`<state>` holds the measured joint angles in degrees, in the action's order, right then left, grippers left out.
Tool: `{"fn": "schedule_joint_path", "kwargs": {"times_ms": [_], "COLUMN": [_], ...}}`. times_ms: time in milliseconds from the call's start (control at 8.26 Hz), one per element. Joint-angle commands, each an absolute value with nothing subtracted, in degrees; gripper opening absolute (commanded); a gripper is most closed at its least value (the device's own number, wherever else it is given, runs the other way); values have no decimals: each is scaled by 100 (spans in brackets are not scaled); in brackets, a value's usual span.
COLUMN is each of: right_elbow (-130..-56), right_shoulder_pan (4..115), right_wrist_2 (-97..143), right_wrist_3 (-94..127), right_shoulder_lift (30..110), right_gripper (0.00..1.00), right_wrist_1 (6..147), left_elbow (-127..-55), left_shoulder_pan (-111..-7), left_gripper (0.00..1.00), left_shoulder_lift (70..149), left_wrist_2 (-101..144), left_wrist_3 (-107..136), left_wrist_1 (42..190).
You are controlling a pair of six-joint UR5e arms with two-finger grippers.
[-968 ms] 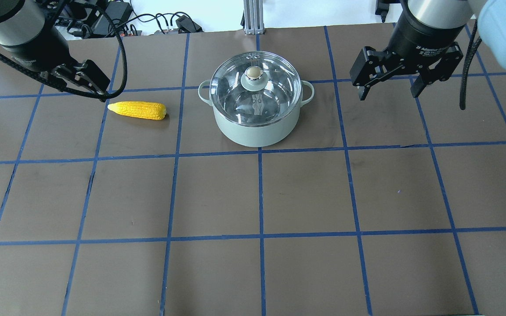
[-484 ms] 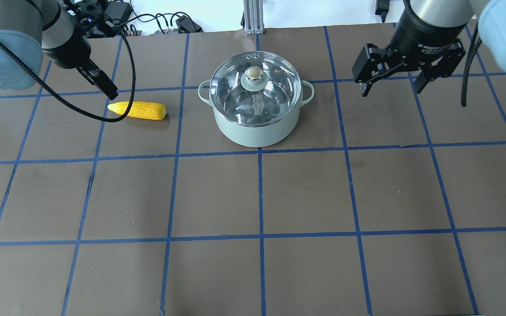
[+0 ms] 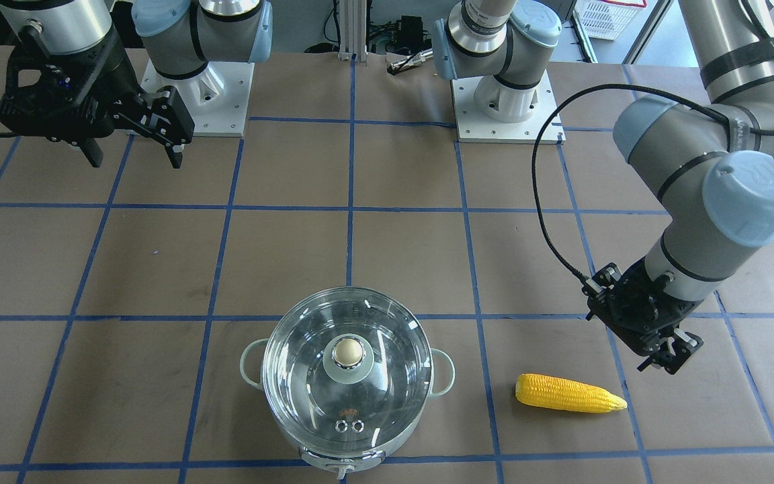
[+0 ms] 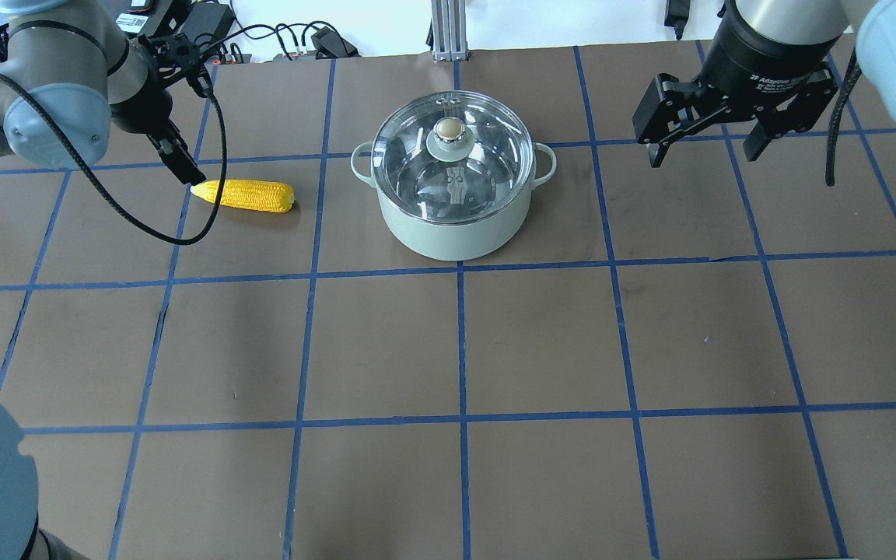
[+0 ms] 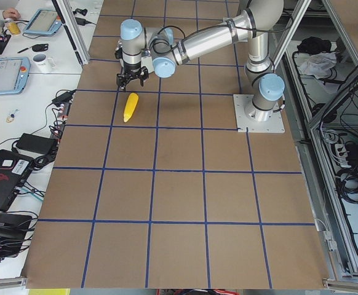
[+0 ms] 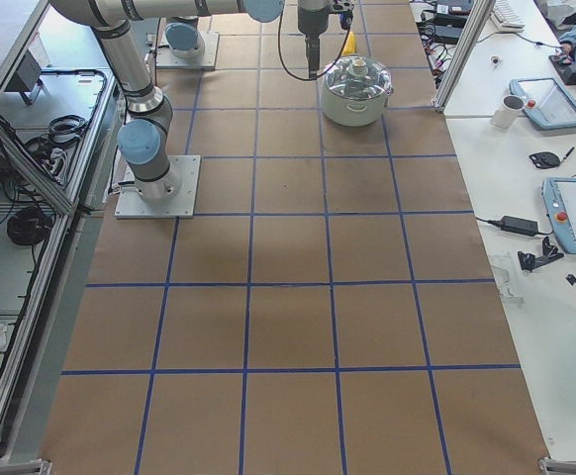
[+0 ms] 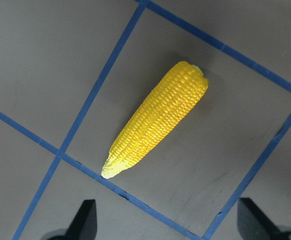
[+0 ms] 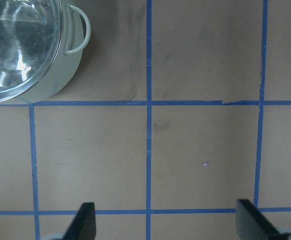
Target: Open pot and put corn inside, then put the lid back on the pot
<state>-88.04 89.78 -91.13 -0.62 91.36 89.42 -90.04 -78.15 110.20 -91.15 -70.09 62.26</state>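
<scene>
The mint-green pot [image 4: 456, 229] stands at the table's back middle with the glass lid [image 4: 417, 167] on it, beige knob [image 4: 449, 128] on top. The yellow corn [image 4: 244, 195] lies on the table to the pot's left, pointed end away from the pot. My left gripper [image 4: 183, 165] is open and empty, held high near that pointed end; the left wrist view shows the corn [image 7: 158, 125] ahead of the spread fingers [image 7: 87, 220]. My right gripper [image 4: 705, 152] is open and empty, raised to the right of the pot. Pot [image 3: 343, 460], corn [image 3: 572, 394] and both grippers [image 3: 666, 353] [image 3: 135, 160] show from the front.
The table is brown paper with a blue tape grid. Cables and power supplies [image 4: 277, 35] and an aluminium post [image 4: 444, 31] lie beyond the far edge. The two arm bases [image 3: 199, 87] [image 3: 501, 101] stand at the robot's side. The pot's right handle [image 8: 80, 30] shows in the right wrist view.
My left arm has swung and turned, bringing its gripper over the corn's pointed end. My right gripper has drifted slightly right and back. Pot, lid and corn have not moved.
</scene>
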Motion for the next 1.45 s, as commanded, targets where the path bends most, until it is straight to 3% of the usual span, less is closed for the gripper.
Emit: {"fn": "schedule_joint_path", "kwargs": {"times_ms": [0, 1332], "right_elbow": [-8807, -8701], "right_shoulder_pan": [9000, 8974], "right_wrist_2": [-9088, -9088], "right_wrist_3": [-18, -18], "right_shoulder_lift": [9193, 9316], "right_gripper": [100, 100], "right_wrist_1": [8912, 8517], "left_elbow": [-9009, -9000], "left_shoulder_pan": [-7576, -7567], "left_gripper": [100, 100], "left_shoulder_lift": [11512, 12331], "left_wrist_2": [-9062, -8367], "left_wrist_3": [-8285, -9562], "left_wrist_1": [5698, 5256]}}
